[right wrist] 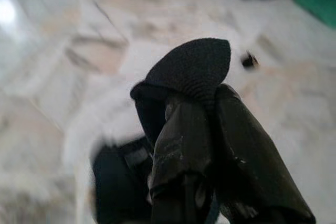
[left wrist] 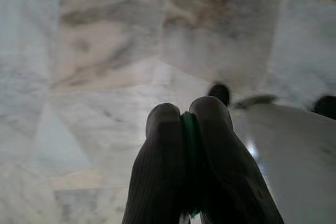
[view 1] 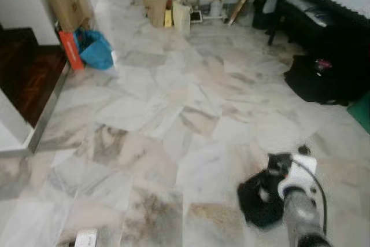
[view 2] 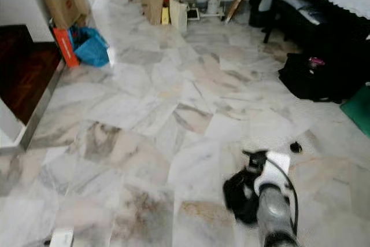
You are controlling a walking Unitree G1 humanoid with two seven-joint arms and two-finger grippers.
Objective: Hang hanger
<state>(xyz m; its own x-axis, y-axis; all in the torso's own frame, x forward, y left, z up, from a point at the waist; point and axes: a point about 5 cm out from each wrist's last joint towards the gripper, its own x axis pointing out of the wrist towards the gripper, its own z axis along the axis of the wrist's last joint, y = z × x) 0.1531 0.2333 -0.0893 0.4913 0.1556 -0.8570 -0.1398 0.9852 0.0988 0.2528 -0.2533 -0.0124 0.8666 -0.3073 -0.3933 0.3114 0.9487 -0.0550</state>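
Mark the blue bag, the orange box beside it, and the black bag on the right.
blue bag (view 1: 96, 50), left eye view, middle of its side
orange box (view 1: 71, 50), left eye view, front face
black bag (view 1: 312, 79), left eye view, top

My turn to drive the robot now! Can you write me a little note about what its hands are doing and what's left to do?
Left gripper: shut on a thin green thing, likely part of the hanger; too little of it shows to be sure.
Right gripper: fingers closed on a black cloth, held low over the marble floor.
Where it is: in an open room, with a blue bag and cardboard boxes ahead on the left and a black bag by the dark bench on the right.
Done: things picked up.
Left: find a rail or hook, then hang the hanger.
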